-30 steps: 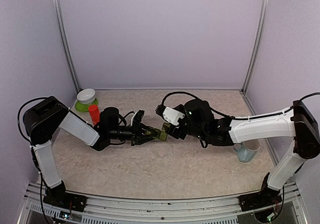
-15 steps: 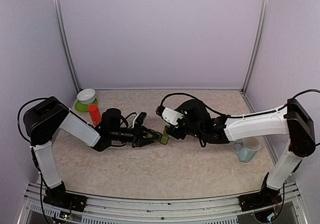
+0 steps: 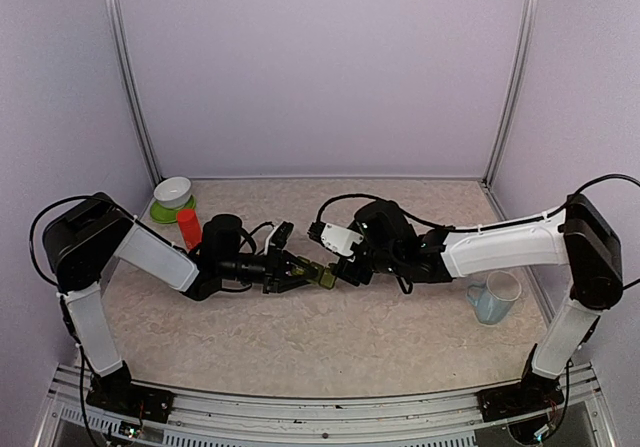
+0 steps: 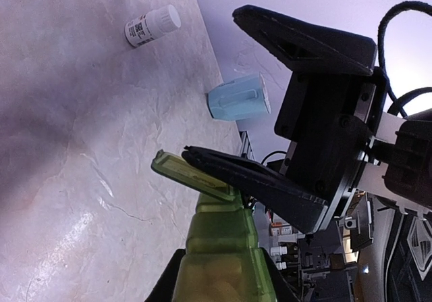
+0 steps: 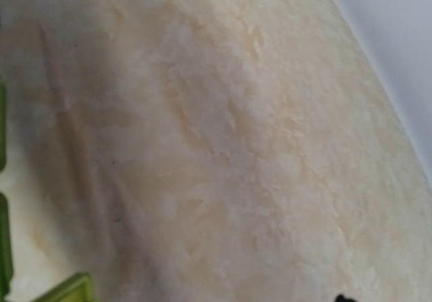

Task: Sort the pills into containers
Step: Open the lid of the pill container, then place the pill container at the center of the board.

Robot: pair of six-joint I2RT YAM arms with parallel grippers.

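The containers [image 3: 322, 274] are a small green strip held just above the table's middle, with my left gripper [image 3: 298, 270] shut on its near end. In the left wrist view the strip [image 4: 223, 248] runs away from the camera, and its far lid [image 4: 192, 177] is tilted up and open. My right gripper [image 3: 340, 266] faces it from the right with its jaws wide apart. Its lower finger [image 4: 270, 187] lies against the raised lid and its upper finger [image 4: 304, 38] stands well clear above. The right wrist view shows only green edges [image 5: 67, 292] at the lower left. I cannot make out the pills.
A white bowl [image 3: 173, 190] on a green plate and a red bottle [image 3: 188, 227] stand at the back left. A pale blue mug [image 3: 495, 299] sits at the right. A white pill bottle [image 4: 152, 26] stands on the table to the left of the mug [image 4: 237, 98].
My right arm has come down, bringing its open gripper up against the strip's far end. The left gripper has held the strip still.
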